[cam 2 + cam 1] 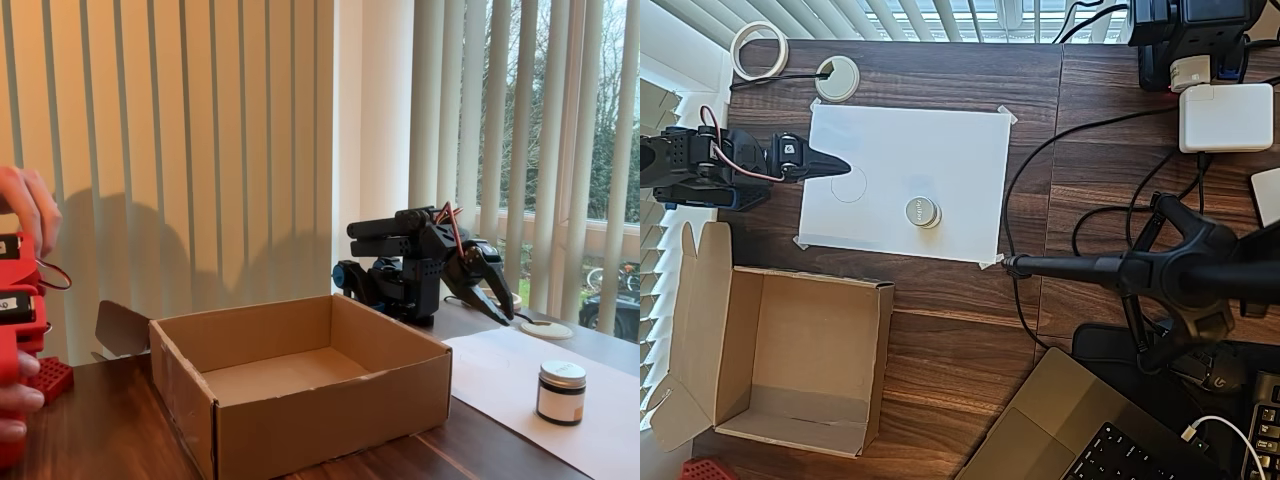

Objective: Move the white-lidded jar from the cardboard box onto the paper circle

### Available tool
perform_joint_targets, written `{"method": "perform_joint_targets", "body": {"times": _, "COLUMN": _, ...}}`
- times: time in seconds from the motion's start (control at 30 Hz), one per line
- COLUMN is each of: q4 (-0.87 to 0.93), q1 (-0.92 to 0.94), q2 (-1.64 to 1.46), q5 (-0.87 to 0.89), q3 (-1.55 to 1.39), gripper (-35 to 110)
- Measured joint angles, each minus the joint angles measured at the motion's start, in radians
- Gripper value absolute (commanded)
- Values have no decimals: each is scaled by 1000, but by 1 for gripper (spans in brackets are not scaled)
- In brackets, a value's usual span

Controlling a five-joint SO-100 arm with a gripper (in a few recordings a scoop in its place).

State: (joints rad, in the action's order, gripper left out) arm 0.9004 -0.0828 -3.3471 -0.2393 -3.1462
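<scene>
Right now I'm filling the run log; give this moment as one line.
white-lidded jar: upright on paper sheet, free | cardboard box: empty | claw: shut, beside paper circle | paper circle: in view, empty

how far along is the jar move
Mostly done by the look of it: the jar is out of the empty cardboard box and stands on the paper. The gripper holds nothing, its tip beside a drawn circle. The jar doesn't cover that target circle.
</scene>
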Motion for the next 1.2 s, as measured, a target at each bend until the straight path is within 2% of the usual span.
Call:
{"method": "perform_joint_targets", "body": {"times": 0.2, "q4": 54, "q1": 2, "q2": -3, "q5": 17, "q3": 0, "gripper": 0}}
{"method": "perform_joint_targets", "body": {"times": 0.63, "q4": 60, "q1": 81, "q2": -3, "q5": 61, "q3": 0, "gripper": 0}}
{"method": "perform_joint_targets", "body": {"times": 1.2, "q4": 60, "q1": 83, "q2": -3, "q5": 61, "q3": 0, "gripper": 0}}
